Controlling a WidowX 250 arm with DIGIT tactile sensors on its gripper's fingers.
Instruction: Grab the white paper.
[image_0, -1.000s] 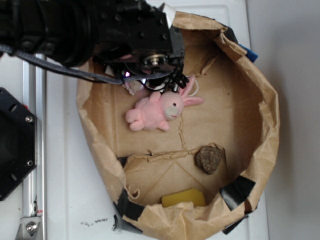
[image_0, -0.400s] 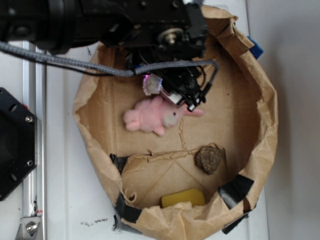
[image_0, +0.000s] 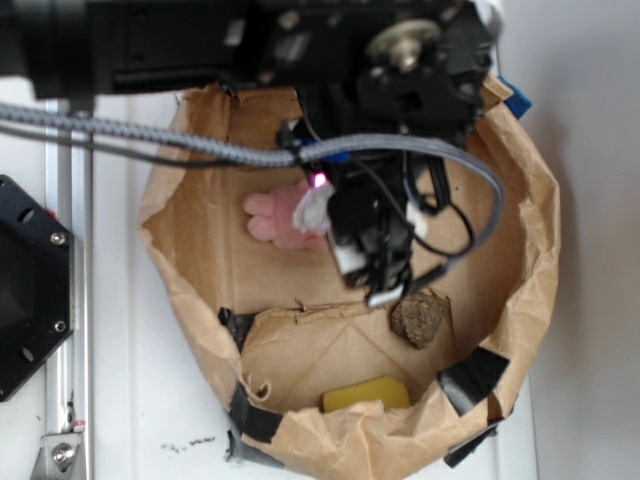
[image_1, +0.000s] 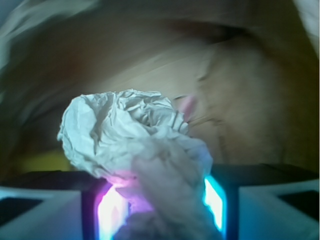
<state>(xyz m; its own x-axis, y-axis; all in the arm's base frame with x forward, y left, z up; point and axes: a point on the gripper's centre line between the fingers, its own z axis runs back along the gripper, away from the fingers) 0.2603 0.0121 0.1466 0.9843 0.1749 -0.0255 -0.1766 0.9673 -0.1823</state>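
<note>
Exterior, paper basin (image_0: 535, 250) holding pink bunny (image_0: 272, 216), brown lump (image_0: 418, 318), seemingly a yellow sponge (image_0: 366, 394), tool (image_1: 157, 200) clamping white paper (image_1: 130, 135)

Swung from the bag's upper-left rim toward the middle, carried the white paper (image_1: 131, 145) along, partly hid the pink plush bunny (image_0: 272, 216).

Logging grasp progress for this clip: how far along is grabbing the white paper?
Done: the white paper sits clamped between the fingers of the gripper, crumpled ball bulging out ahead. In hand: the arm carries it above the paper bag, over the pink bunny. Left: nothing but keeping the hold.
</note>
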